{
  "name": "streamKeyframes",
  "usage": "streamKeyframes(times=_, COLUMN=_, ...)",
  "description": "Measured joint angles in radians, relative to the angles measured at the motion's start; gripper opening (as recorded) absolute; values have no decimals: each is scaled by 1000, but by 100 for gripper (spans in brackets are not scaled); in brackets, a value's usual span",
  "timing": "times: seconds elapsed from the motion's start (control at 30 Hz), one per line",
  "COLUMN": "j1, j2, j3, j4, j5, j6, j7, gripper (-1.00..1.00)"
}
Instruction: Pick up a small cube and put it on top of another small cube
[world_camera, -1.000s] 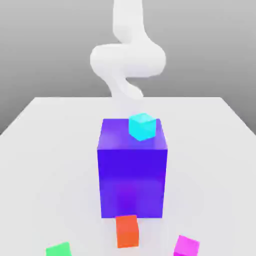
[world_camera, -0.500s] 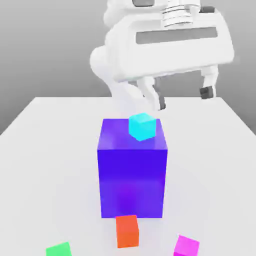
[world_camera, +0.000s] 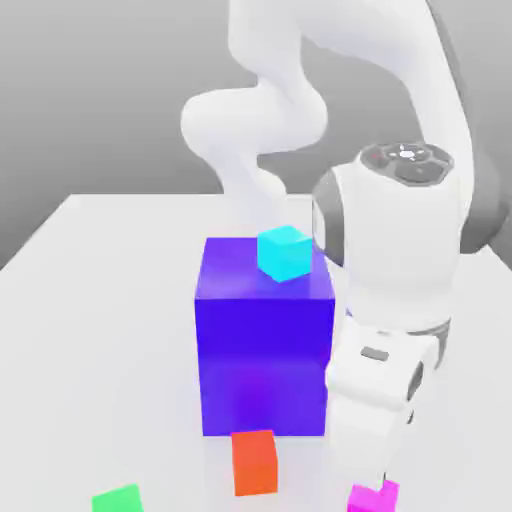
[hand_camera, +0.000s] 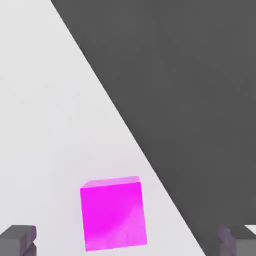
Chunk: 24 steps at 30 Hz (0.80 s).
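Note:
The small magenta-pink cube (world_camera: 376, 497) rests on the white table near the front edge, toward the exterior view's right. My white hand (world_camera: 380, 410) hangs directly over it and covers part of it. In the hand view the same cube (hand_camera: 114, 214) lies between my two dark fingertips (hand_camera: 18, 240), which stand wide apart on either side without touching it. My gripper (hand_camera: 128, 242) is open and holds nothing.
A big blue-purple block (world_camera: 265, 340) stands mid-table, just beside my hand, with a small cyan cube (world_camera: 285, 252) on its top. A small orange-red cube (world_camera: 254, 462) sits in front of the block. A small green cube (world_camera: 118, 499) lies at the front left. The table's edge (hand_camera: 131, 131) runs close beside the magenta cube.
The arm has swung down from high behind the block to the front right, bringing the hand low over the magenta cube. The cubes have not moved.

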Motion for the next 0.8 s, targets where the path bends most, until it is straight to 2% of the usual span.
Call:
streamKeyframes(times=0.1, j1=-12, j2=109, j3=18, j4=20, j5=7, j6=81, j7=-19, gripper=0)
streamKeyframes(times=0.13, j1=-18, j2=144, j3=26, j4=27, j5=13, j6=98, j7=-25, gripper=-100)
streamKeyframes(times=0.3, j1=-18, j2=144, j3=26, j4=27, j5=13, j6=95, j7=-24, gripper=-100)
streamKeyframes(times=0.33, j1=-19, j2=153, j3=28, j4=34, j5=-5, j6=43, j7=-28, gripper=-100)
streamKeyframes(times=0.37, j1=-20, j2=148, j3=28, j4=31, j5=1, j6=74, j7=-24, gripper=-100)
streamKeyframes(times=0.5, j1=-8, j2=29, j3=9, j4=2, j5=-18, j6=13, j7=-3, gripper=-100)
streamKeyframes(times=0.8, j1=-242, j2=-35, j3=-172, j4=53, j5=48, j6=-116, j7=-47, gripper=-100)
